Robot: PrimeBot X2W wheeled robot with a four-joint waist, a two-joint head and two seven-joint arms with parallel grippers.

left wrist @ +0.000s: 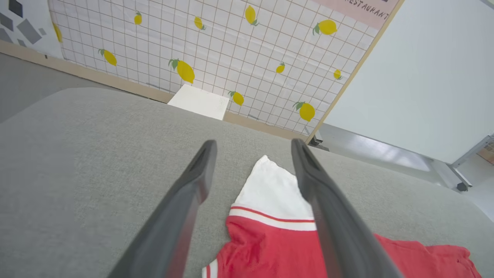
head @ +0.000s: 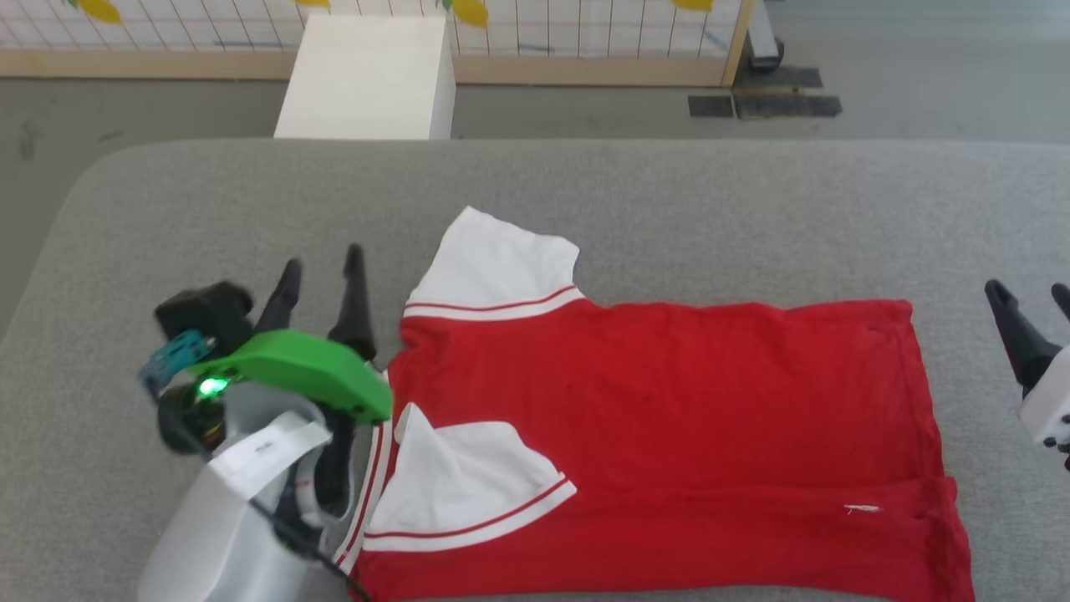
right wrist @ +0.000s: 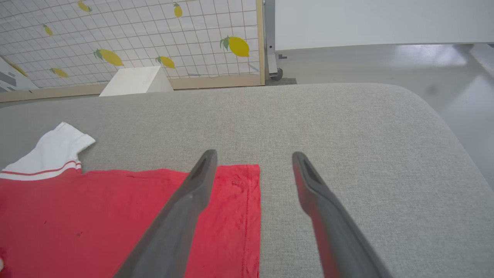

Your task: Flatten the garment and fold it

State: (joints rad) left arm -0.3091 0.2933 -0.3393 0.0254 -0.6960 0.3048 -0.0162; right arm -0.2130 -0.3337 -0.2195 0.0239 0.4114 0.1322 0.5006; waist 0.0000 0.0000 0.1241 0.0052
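**Garment [head: 669,393]: flat, one long fold in, rest pending**

Location: on the grey desk [head: 669,192], lying sideways, with the collar end to the robot's left and the hem [head: 924,393] to its right.

Progress:
- The cloth looks smooth with no big wrinkles, so I judge flattening done.
- The near long edge is turned over onto the body, and the near sleeve [head: 451,477] lies on top of the red.
- The far sleeve [head: 493,259] sticks out flat on the desk, not folded.
- My read of what's left: bring the far side and sleeve in, then fold crosswise from collar to hem.

Pose:
- The left arm [head: 217,527] comes in from the lower left. The left jaws sit just beside the collar end, off the cloth, pointing away from the robot.
- The left jaws are apart and empty. In the left wrist view the far sleeve lies ahead between the two fingers. The tips are well above the desk.
- The right jaws are at the right edge of the head view, over bare desk and clear of the hem. They are apart and hold nothing.
- In the right wrist view the far hem corner is just ahead of the fingers.

Guess: both arms look staged to grab the far edge, left at the shoulder and right at the hem corner.
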